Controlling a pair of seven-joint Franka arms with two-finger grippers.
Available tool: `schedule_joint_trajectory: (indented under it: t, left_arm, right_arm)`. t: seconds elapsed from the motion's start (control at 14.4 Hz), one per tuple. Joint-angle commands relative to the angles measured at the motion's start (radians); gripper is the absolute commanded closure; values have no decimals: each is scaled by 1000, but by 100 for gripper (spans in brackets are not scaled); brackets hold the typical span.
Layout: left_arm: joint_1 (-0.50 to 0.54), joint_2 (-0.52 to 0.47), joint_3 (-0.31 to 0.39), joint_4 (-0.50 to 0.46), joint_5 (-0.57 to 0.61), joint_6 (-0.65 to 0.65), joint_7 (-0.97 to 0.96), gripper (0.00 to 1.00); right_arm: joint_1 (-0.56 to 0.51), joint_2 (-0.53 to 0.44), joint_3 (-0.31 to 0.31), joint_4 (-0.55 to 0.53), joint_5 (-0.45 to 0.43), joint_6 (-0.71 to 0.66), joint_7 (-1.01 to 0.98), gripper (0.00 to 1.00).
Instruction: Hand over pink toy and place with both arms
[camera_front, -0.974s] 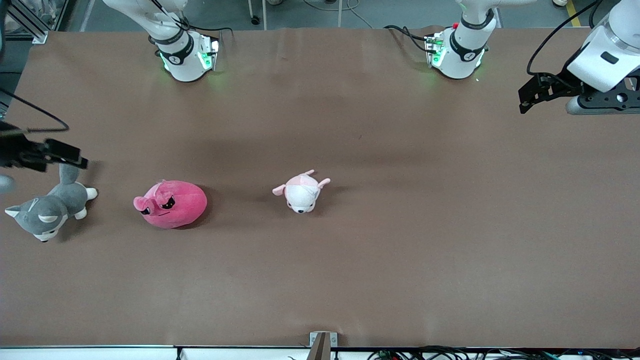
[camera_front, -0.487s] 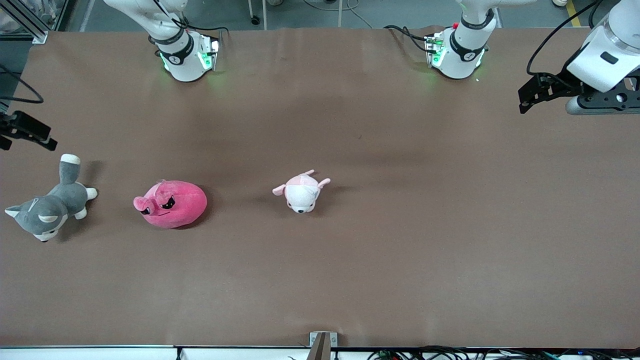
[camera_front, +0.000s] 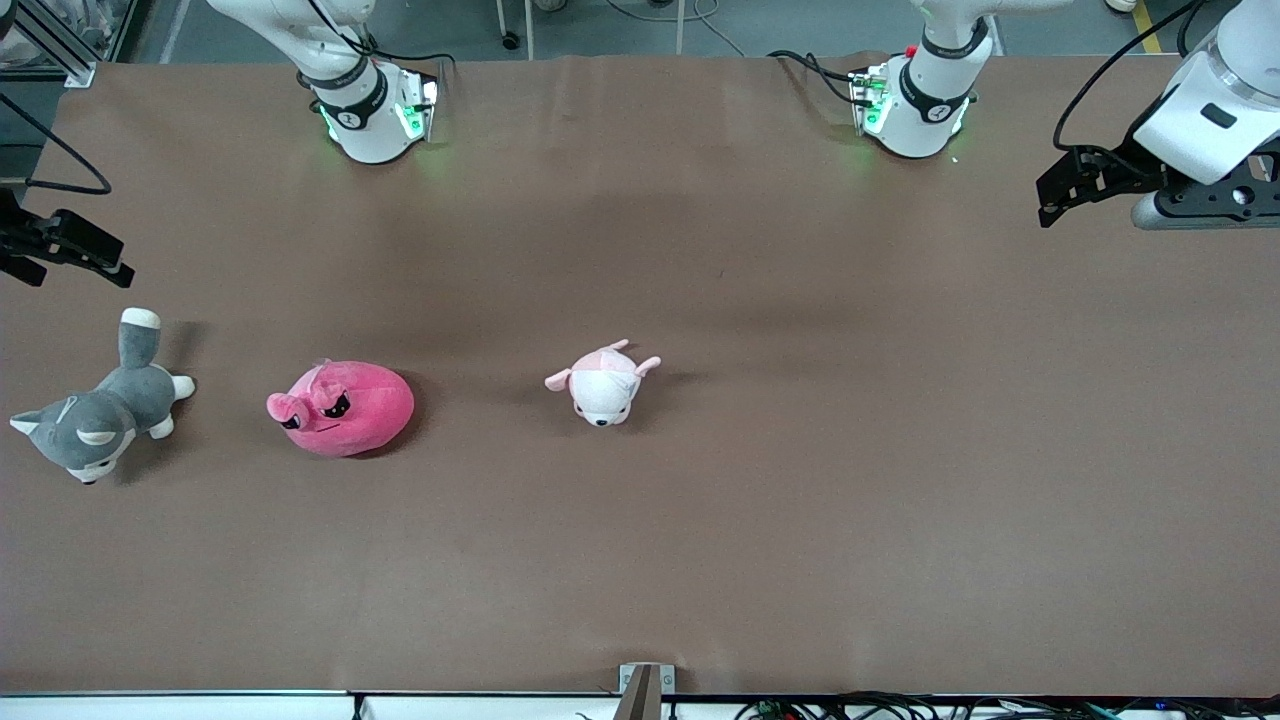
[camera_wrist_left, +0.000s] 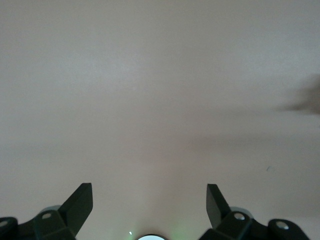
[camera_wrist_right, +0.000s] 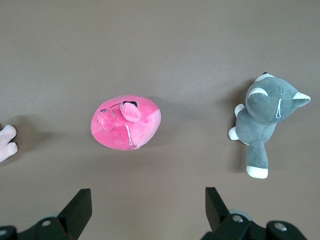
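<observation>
The pink toy (camera_front: 342, 408), a round hot-pink plush with angry black eyes, lies on the brown table toward the right arm's end. It also shows in the right wrist view (camera_wrist_right: 126, 122). My right gripper (camera_front: 100, 258) hangs open and empty over the table's edge at the right arm's end, apart from the toy; its jaws (camera_wrist_right: 148, 205) stand wide. My left gripper (camera_front: 1060, 195) waits open and empty over the left arm's end of the table, with only bare table under it in the left wrist view (camera_wrist_left: 149, 200).
A grey-and-white husky plush (camera_front: 95, 415) lies beside the pink toy at the right arm's end, also in the right wrist view (camera_wrist_right: 265, 122). A pale pink-and-white plush (camera_front: 603, 383) lies near the table's middle. The arm bases (camera_front: 370, 110) (camera_front: 915, 100) stand along the table's robot side.
My right gripper has moved from over the husky's tail toward the robots' side of the table. The left arm and the toys have not moved.
</observation>
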Motion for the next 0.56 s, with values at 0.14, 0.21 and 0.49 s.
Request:
schedule_joint_trajectory:
  t: [0.14,0.21,0.49]
  left_arm:
    - [-1,18,1,36,-13,4,17,0]
    - [-1,19,1,36,-11,6,19,0]
    - [-3,21,1,36,-13,4,17,0]
  right_arm:
    - [-3,-33,4,-43,-25,17,2,0]
    - [-3,-33,4,-44,-25,17,2,0]
    - [-3,-33,4,-43,-38,16,-1,0]
